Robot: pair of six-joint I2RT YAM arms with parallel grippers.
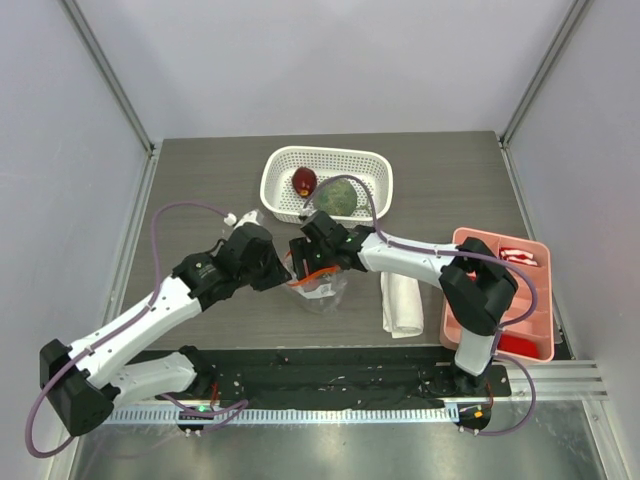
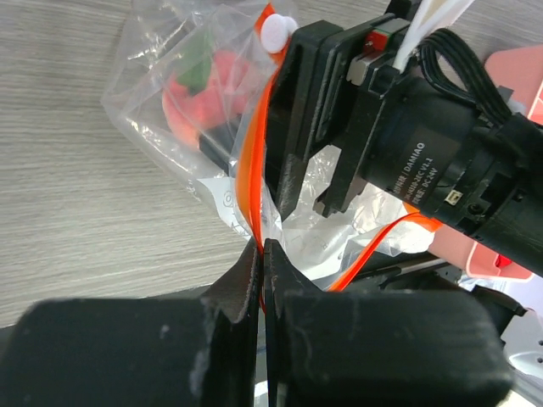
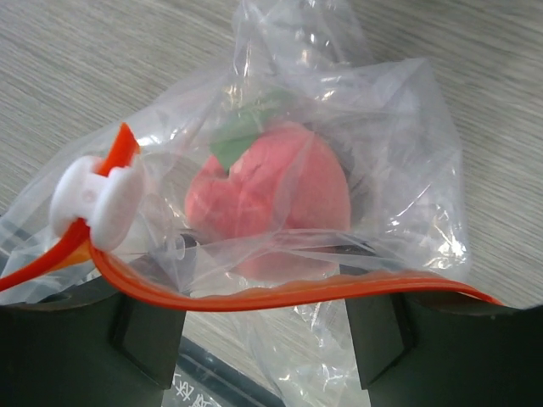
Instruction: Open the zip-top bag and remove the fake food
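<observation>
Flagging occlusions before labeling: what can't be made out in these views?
- Left wrist: pinkish-red fruit blurred behind the crinkled zip-top bag; right gripper blocks much of its mouth.
- Right wrist: right gripper's finger ends veiled by the plastic; contact with the fruit unclear.
- Top: left gripper and right gripper cover the bag; fruit inside unseen.

the top view looks steeply down from high behind the 6 o'clock edge of the desk [image 1: 200, 180], facing 12 o'clock and taking in all of it. each wrist view sits very close, looking along its own fingers: the left claw [image 2: 263, 254] points toward 3 o'clock, the right claw [image 3: 263, 335] toward 9. all three share the zip-top bag [image 1: 322, 285].
</observation>
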